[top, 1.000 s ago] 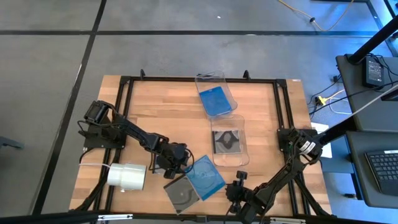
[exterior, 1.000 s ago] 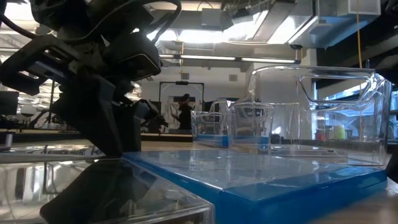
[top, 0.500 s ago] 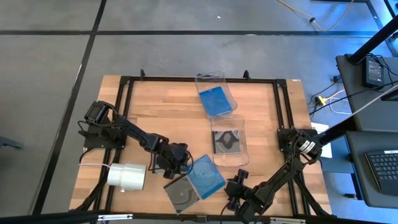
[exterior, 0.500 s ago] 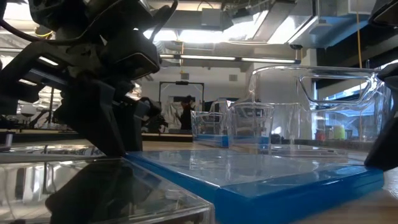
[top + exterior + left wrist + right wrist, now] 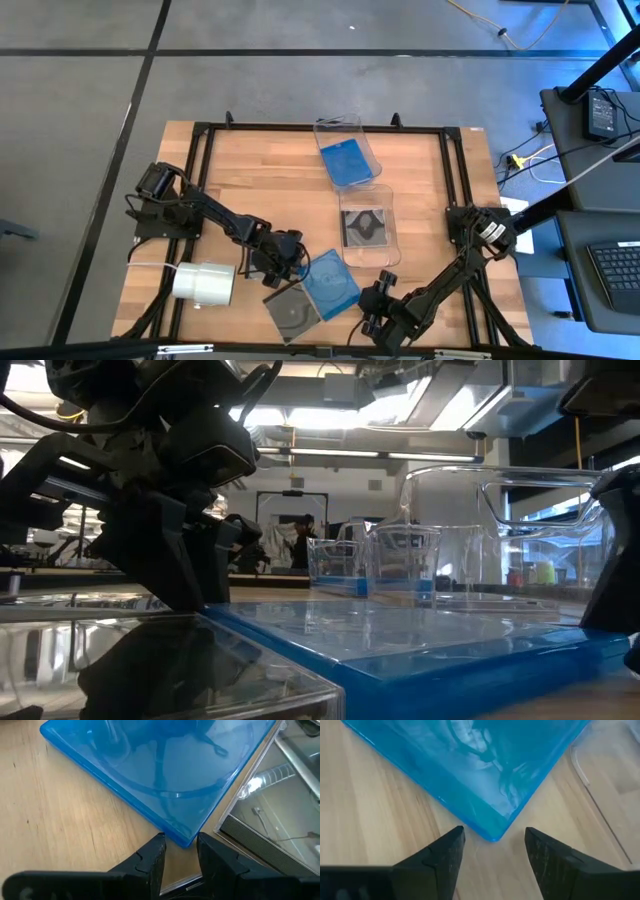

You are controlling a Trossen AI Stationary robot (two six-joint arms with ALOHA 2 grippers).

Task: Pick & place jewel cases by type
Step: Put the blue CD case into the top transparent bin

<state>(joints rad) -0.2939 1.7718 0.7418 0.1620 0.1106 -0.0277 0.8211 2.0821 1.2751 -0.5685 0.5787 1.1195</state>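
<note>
**Ana:** Near the front edge of the bench [image 5: 250, 190], from overhead, a blue jewel case [image 5: 331, 284] lies right beside a dark grey case [image 5: 291, 314]. The left pincer [image 5: 287, 262] is at one corner of the blue case, the right pincer [image 5: 369, 305] at the opposite corner. Farther back, one clear bin [image 5: 347, 150] holds another blue case and a second bin [image 5: 366, 227] holds a dark one. A white roll [image 5: 206, 283] sits off to the left.

**Ben:** Down at bench level, the blue case [image 5: 420, 650] fills the foreground, lying flat beside the dark case [image 5: 150, 670]. There's no tilt to it. The bins [image 5: 510, 540] stand behind.

**Ana:** Left wrist view: the left pincer [image 5: 180, 851] has its fingers apart, close on either side of the blue case's corner [image 5: 165, 780]. I can't say they're touching it.

**Ben:** Right wrist: the right pincer [image 5: 492, 852] is wide apart, straddling the other corner [image 5: 470, 765], clear of it.

**Ana:** Handling-wise, I'd judge it light, stiff, slick and brittle. Thin plastic like that could crack or skate across the wood.

**Ben:** I'd take it by the edge, across its thickness, gently.
</note>
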